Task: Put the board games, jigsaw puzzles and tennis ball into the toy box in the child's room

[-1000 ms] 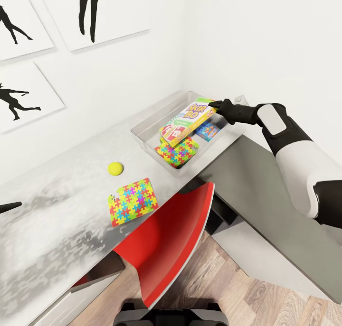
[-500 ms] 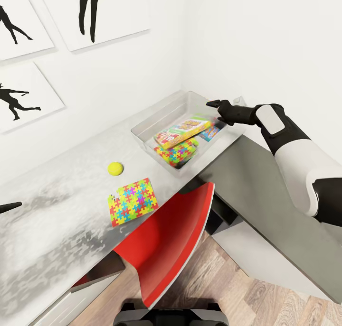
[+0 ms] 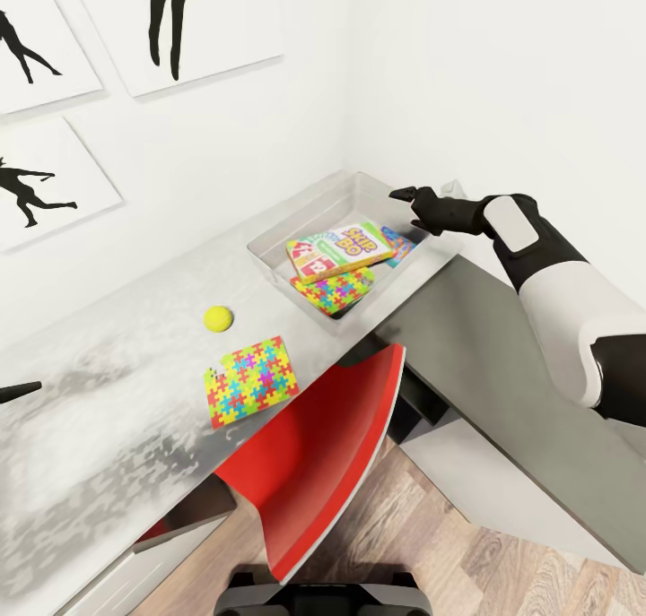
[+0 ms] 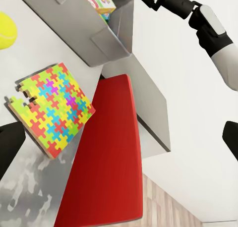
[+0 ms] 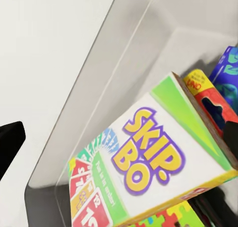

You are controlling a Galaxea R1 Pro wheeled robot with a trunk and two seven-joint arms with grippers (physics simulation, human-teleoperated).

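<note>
Big box (image 3: 339,249): says SKIP-BO, lies in the toy box (image 3: 269,245).
Red pack (image 5: 204,90): says UNO.
Right gripper (image 3: 405,195): fingers spread, holding nothing, at two o'clock from the big box.
Left gripper (image 4: 119,138): fingers wide apart, holding nothing.

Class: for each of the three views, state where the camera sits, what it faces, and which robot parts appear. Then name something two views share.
Head: high, looking down on the table; right arm and right end effector show.
Left wrist: facing the loose jigsaw puzzle; dark fingertips show.
Right wrist: above the toy box, facing the SKIP-BO box.
Shared: head and right wrist both show SKIP-BO.
</note>
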